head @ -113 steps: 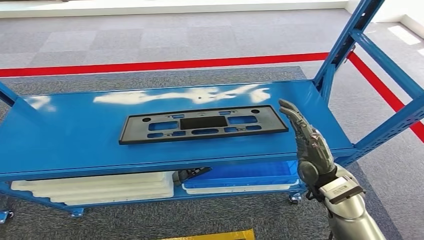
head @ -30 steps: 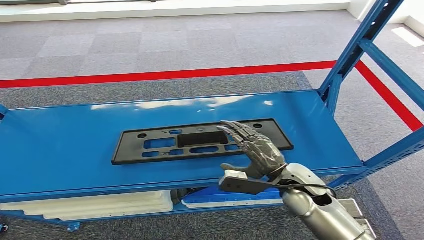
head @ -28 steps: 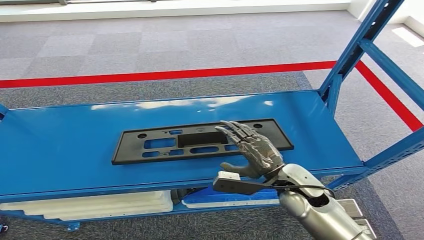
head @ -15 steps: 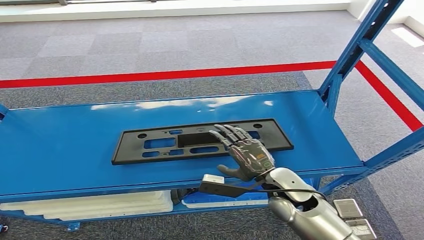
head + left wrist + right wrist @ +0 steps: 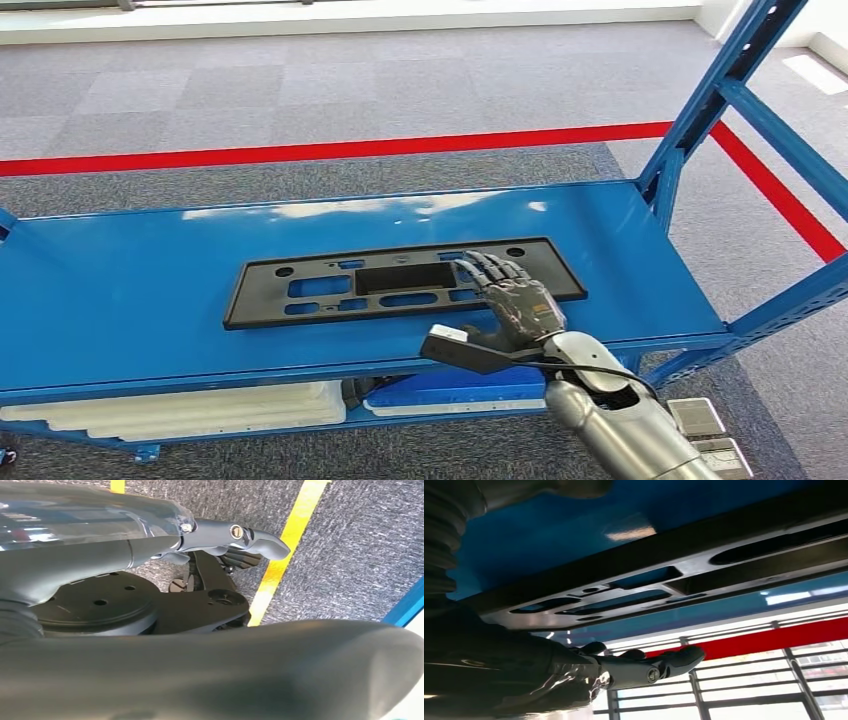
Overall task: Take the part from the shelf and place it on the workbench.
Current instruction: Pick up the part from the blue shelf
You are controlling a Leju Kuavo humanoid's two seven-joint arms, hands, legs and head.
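Here the shelf [image 5: 130, 290] is a glossy blue metal deck with slanted blue uprights, and window light smears white across its top. It stands on grey ribbed carpet crossed by a red line [image 5: 300, 152]. On the deck lies the part [image 5: 330, 290], a long flat black panel of matte plastic, rectangular with a raised rim, pierced by one large oblong opening in the middle, smaller slots around it and a round hole near each upper corner. It lies flat near the middle of the deck, its long sides running along the shelf's length.

The right hand [image 5: 510, 300], dark and jointed on a silver arm, lies palm down over the right portion of the part, its fingers [image 5: 490, 268] stretched forward and slightly apart, with nothing clasped in them. In the right wrist view those fingers [image 5: 664, 665] show extended beside the black panel [image 5: 674, 565]; whether they press on it or hover just above cannot be told.

The left hand [image 5: 240, 547] shows over grey carpet with a yellow line [image 5: 285, 550]; whether its fingers are apart or together cannot be told.

Below the deck sit white trays [image 5: 180, 400] and a blue bin [image 5: 450, 385].
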